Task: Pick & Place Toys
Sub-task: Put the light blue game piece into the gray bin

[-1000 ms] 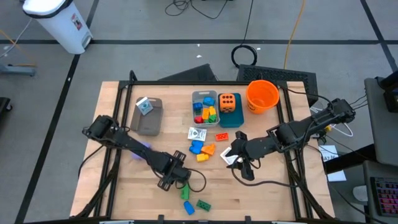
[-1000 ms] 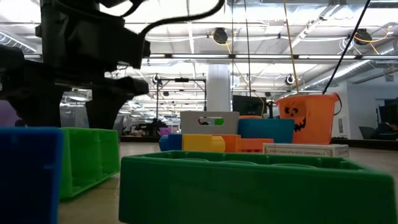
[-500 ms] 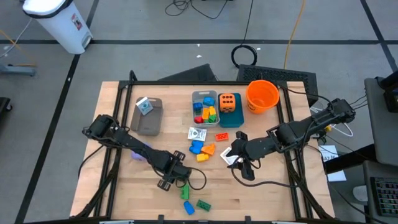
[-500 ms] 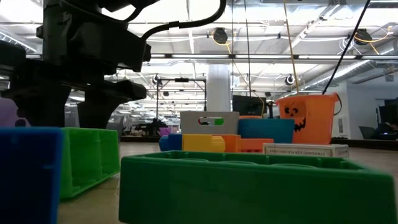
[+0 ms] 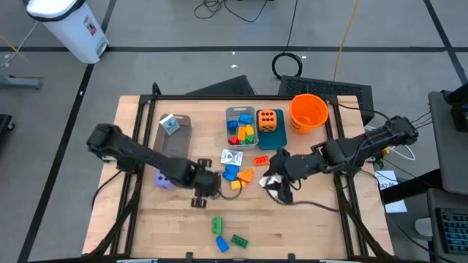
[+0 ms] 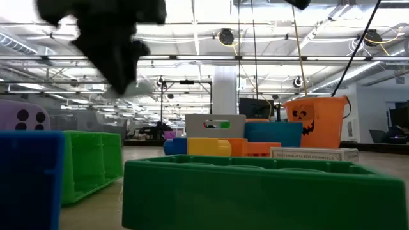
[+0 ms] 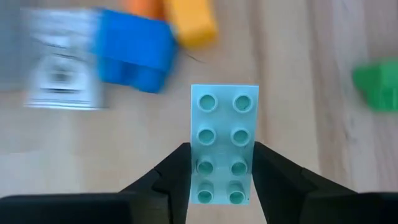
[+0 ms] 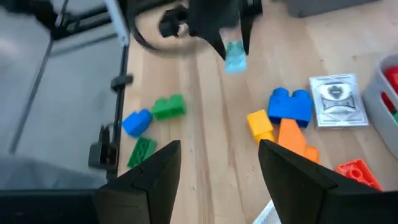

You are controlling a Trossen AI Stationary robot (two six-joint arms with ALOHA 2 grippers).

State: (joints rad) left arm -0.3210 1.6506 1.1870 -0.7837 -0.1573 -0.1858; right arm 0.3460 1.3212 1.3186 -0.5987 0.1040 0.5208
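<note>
My left gripper [image 5: 210,183] is shut on a pale teal two-by-four brick [image 7: 224,143] above the table's middle; the brick also shows in the right wrist view [image 8: 235,57]. My right gripper [image 5: 272,181] is open and empty, high over the table to the right of a loose group: a blue brick [image 5: 230,173], a yellow and orange brick [image 5: 245,176], a red brick [image 5: 261,161] and a white packet [image 5: 232,157]. A purple die [image 5: 164,180] sits left of my left gripper. Green and blue bricks [image 5: 217,225] lie near the front edge. My left gripper pinches the pale teal brick by its two long sides [image 7: 198,180], near one end, between the two fingers. The brick's length runs along the fingers and its studded face is toward the wrist camera. The fingers point down; the brick hangs below them [image 8: 236,62], clear of the table.
A grey bin [image 5: 228,114] with several bricks and a teal bin [image 5: 270,140] holding an orange die stand at the back middle. An orange bucket [image 5: 307,111] is to their right. Another grey bin [image 5: 175,146] stands at the back left.
My left gripper has risen and gone toward the table's far edge, away from the green and blue bricks at the front. The purple die, earlier half hidden under the arm, now shows more.
</note>
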